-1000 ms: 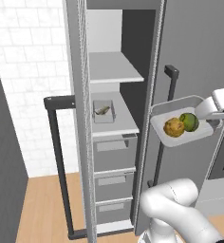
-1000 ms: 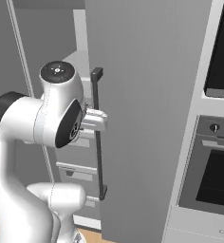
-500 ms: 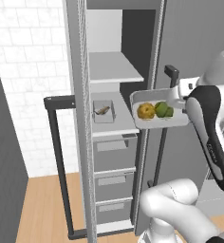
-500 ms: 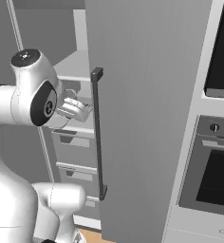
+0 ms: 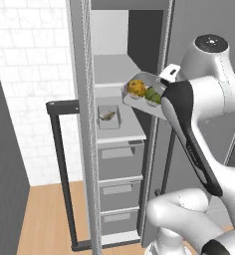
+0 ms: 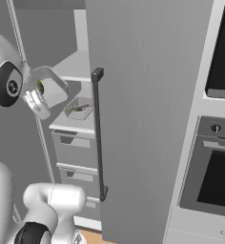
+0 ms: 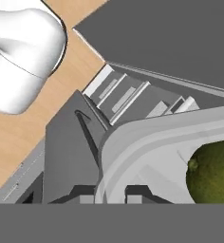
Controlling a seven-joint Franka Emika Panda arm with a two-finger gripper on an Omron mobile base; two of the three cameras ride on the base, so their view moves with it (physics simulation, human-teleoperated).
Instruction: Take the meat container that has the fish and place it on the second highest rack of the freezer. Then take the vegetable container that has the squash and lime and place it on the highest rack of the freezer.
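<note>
My gripper [image 5: 166, 78] is shut on the right rim of the vegetable container [image 5: 139, 101], a shallow white tray holding a yellow squash [image 5: 136, 87] and a green lime [image 5: 152, 94]. The tray hangs tilted at the freezer's opening, level with the highest rack [image 5: 109, 74]. The meat container with the fish [image 5: 108, 117] rests on the second highest rack [image 5: 120, 133] below it. In the right base view the vegetable container [image 6: 51, 90] hangs from my gripper [image 6: 35, 98] just above the meat container [image 6: 79, 109]. The hand view has the tray's rim [image 7: 133, 142] and the lime [image 7: 212, 171] beside my gripper [image 7: 110, 194].
The freezer's open door [image 6: 143, 119] with its dark handle [image 6: 97, 133] stands to the left of the opening, and another dark handle [image 5: 59, 164] to the right. Drawers [image 5: 117, 159] fill the freezer's lower part. An oven [image 6: 214, 176] sits at the far right.
The arm has lifted the vegetable container and swung it left, from in front of the closed door to the freezer opening at the highest rack's level.
</note>
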